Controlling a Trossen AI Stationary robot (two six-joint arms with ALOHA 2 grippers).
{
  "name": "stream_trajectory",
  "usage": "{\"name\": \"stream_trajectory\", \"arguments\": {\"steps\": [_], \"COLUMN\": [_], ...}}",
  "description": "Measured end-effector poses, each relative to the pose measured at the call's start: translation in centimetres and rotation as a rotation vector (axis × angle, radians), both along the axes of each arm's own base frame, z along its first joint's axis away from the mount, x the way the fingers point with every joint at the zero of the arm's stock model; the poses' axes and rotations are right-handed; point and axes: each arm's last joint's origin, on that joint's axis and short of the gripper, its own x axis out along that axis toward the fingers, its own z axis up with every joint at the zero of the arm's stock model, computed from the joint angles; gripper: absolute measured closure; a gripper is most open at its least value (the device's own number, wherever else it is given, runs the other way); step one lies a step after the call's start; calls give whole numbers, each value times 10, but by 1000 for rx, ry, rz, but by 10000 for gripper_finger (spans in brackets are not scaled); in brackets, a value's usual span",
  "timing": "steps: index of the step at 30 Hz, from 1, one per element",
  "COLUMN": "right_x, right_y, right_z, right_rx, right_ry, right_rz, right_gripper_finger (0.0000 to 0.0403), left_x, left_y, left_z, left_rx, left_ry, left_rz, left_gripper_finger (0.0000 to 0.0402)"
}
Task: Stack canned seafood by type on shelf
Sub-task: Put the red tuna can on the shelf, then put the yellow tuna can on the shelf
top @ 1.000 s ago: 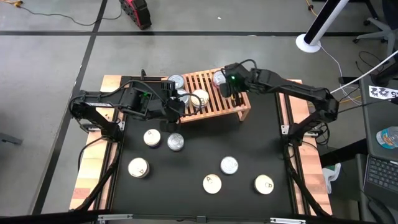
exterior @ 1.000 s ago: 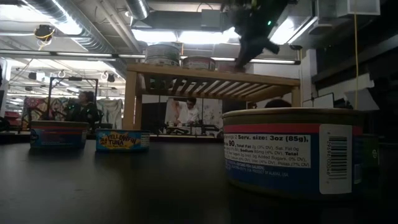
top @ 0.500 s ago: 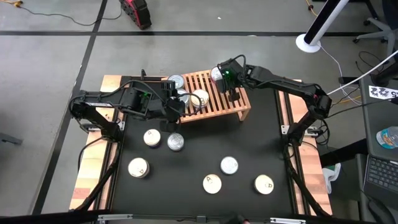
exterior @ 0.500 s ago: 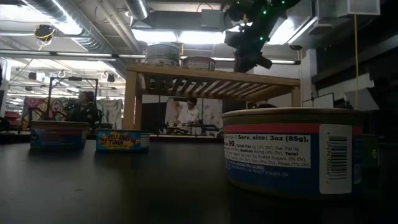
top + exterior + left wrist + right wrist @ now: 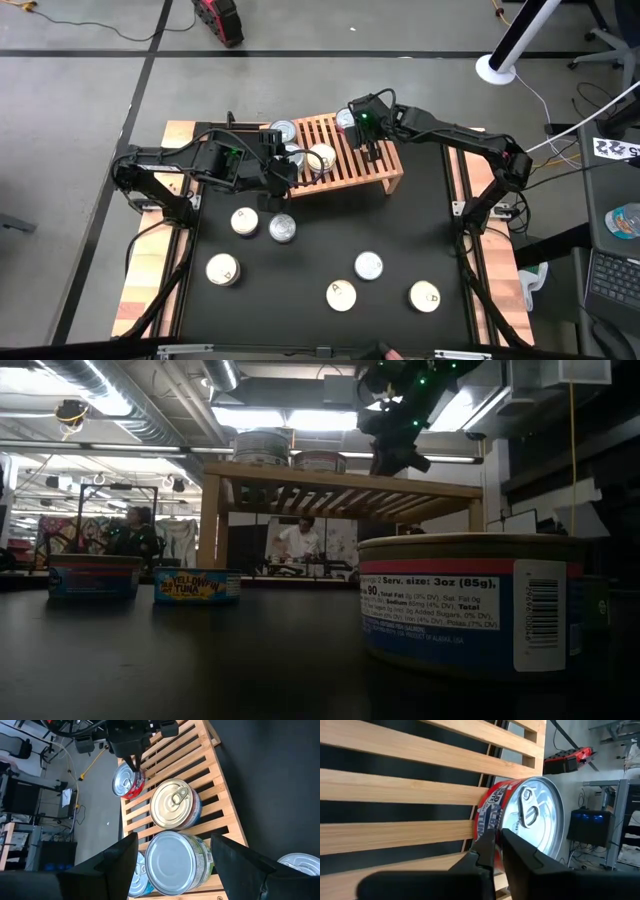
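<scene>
The light-wood slatted shelf (image 5: 340, 155) stands at the table's far middle. Three tins sit on its left part: a silver-lidded one (image 5: 175, 865), a cream-lidded one with a blue label (image 5: 175, 805) and another at the left end (image 5: 283, 131). A red-labelled tin with a silver lid (image 5: 520, 815) sits at the shelf's far edge, with my right gripper (image 5: 497, 837) on it. My left gripper (image 5: 281, 166) hovers open above the shelf's near left end, touching nothing. Several more tins lie on the black tabletop. My right gripper has the red tin by its top rim (image 5: 496, 822), one finger on the red side label and one on the lid. Only a narrow gap shows between the fingers. They slant down from the table's right. The tin's underside lies on the slats at the shelf's far edge.
Loose tins lie on the tabletop: two (image 5: 245, 221) (image 5: 283, 229) near the shelf's left leg, one (image 5: 222, 269) at the near left, three (image 5: 369, 265) (image 5: 341, 295) (image 5: 424, 296) at the near right. Wooden side rails (image 5: 150, 280) flank the table.
My right gripper has carried the red tin toward the table's left and far edge, and down onto the far edge of the shelf top. The left arm has kept still.
</scene>
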Motion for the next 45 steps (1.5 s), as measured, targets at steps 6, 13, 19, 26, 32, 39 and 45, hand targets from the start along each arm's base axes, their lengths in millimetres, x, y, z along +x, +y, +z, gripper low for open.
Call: {"name": "stream_trajectory", "arguments": {"steps": [6,13,19,26,32,39,45], "right_x": [0,0,0,7,9,3,-2], "right_y": [0,-2,1,30,68,113,147], "right_z": [0,2,6,12,19,27,24], "right_rx": [5,-62,-225,-261,-244,-142,-45], "right_ry": [-6,4,71,76,59,-24,-23], "right_rz": [6,-52,-187,-133,-52,-55,-28], "right_gripper_finger": [317,258,245,248,248,248,248], "left_x": [0,0,0,0,0,2,5], "left_y": [0,0,0,0,-2,-12,-30], "left_z": [0,0,0,0,-1,-4,-22], "left_rx": [0,0,0,-10,-48,-273,-400], "left_ry": [0,0,0,-9,-31,-58,-19], "left_rz": [0,0,0,11,30,-7,-1], "left_gripper_finger": [156,156,156,156,156,156,156]}}
